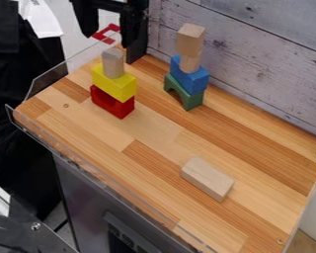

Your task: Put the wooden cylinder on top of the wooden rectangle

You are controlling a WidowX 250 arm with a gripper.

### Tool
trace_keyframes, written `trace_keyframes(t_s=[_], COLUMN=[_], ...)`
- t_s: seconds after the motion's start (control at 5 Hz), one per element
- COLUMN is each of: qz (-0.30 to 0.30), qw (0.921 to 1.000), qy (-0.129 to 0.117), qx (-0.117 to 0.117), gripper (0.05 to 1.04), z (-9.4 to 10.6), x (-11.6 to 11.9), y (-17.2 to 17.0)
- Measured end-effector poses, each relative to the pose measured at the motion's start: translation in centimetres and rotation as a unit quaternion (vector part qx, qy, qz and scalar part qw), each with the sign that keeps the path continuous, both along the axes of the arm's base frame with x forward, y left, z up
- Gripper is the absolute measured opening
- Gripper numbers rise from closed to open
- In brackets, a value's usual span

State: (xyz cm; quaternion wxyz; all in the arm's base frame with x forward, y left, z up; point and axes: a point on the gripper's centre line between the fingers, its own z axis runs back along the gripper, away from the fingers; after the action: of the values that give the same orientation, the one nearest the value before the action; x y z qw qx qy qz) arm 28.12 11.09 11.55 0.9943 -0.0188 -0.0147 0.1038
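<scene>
Inside the tabletop's [154,118] edges, the wooden rectangle [205,179] lies well apart from the wooden cylinder [112,64], the gripper's [108,39] jaws released.

Black gripper [109,41]; grey-brown cylinder [112,63]; yellow block [119,87]; red block [112,103]; green arch [193,101]; blue block [193,79]; light tan cylinder [190,63]; tan top block [189,39]; pale tan rectangle [205,179], faintly grained; table [154,173] striped in blond, honey and orange-brown; wall [266,64] whitish grey, dark knots, darker seams; dark grey cabinet [85,190].

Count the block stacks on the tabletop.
2. One stack has a red block, a yellow block and a wooden cylinder; the other, by the wall, has a green arch, a blue block and plain wooden pieces.
</scene>
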Motion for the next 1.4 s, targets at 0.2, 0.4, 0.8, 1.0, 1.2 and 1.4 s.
trace_keyframes(t_s=[0.2,0.4,0.8,1.0,1.2,1.4], qz=[0.004,0.001,-0.002,-0.006,-0.004,-0.003], qw=[0.9999,0.9993,0.9984,0.9975,0.9975,0.9976], qy=[0.012,0.028,0.047,0.053,0.052,0.051], qx=[-0.009,-0.024,-0.033,-0.046,-0.049,-0.048], gripper=[1.0,1.0,1.0,1.0,0.965,0.66], z=[-0.8,-2.0,-3.1,-4.4,-4.8,-5.0], x=[-0.3,-0.7,-1.0,-0.7,-0.6,-0.5], y=[0.4,0.2,0.0,-0.4,-0.2,-0.1])
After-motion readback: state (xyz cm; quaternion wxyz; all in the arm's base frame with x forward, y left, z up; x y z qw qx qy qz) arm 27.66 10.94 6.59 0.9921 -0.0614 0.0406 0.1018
